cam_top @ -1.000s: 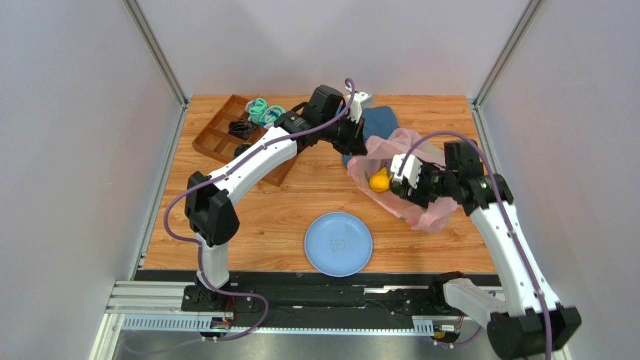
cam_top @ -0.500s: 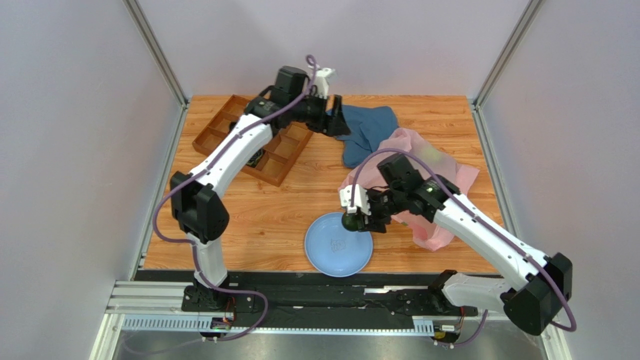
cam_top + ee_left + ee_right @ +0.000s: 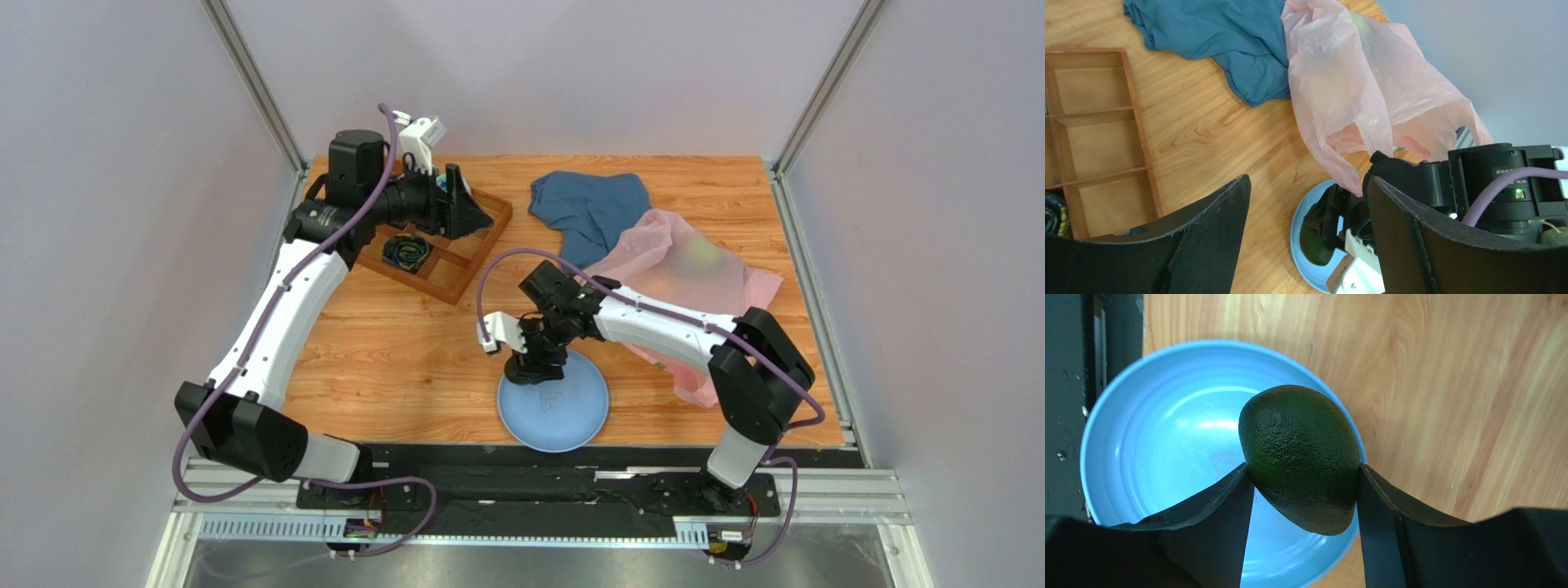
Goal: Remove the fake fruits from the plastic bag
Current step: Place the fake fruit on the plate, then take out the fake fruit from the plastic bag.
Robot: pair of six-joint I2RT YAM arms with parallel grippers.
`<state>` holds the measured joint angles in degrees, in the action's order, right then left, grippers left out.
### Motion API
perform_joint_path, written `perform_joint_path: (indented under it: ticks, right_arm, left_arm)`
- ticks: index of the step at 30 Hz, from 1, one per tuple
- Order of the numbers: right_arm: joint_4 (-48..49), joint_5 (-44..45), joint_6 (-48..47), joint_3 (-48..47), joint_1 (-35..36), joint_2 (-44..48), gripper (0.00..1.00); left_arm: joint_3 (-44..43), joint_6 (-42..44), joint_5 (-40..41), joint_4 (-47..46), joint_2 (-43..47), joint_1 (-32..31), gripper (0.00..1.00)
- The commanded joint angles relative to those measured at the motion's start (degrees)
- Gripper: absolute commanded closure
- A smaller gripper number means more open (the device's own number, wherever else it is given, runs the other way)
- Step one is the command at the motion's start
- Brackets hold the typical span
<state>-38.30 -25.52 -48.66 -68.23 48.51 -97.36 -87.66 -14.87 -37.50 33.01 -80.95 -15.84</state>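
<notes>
Your right claw [image 3: 540, 363] grips a dark green avocado [image 3: 1300, 456] over the far rim of the blue plate [image 3: 577, 423], left of the plastic bag [image 3: 687, 263]. Release here and it may clip the rim and roll onto the desk [image 3: 405, 355]. Since half a second ago, your left claw [image 3: 1308, 180], spread and empty, has swung from the blue cloth [image 3: 589, 202] over to the wooden tray [image 3: 448, 257].

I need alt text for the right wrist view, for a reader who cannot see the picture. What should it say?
The right end effector holds a dark green avocado over the edge of a light blue plate. The plate sits on a wooden table, seen from directly above.
</notes>
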Motion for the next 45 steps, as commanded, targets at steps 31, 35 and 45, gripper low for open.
perform_joint_path:
  ticks: [31, 35, 45]
  right_arm:
    - [-16.4, 6.1, 6.6, -0.1, -8.2, 39.0, 0.08]
    - [-18.7, 4.4, 11.7, 3.5, -15.2, 39.5, 0.24]
    - [-20.1, -1.9, 17.7, 6.9, -29.0, 38.7, 0.42]
  left_arm:
    - [-1.5, 24.7, -3.4, 8.5, -2.9, -7.9, 0.21]
    - [4.2, 36.5, 1.8, 7.9, -1.0, -16.8, 0.19]
    - [10.3, 42.8, 8.8, 0.4, -4.3, -30.5, 0.19]
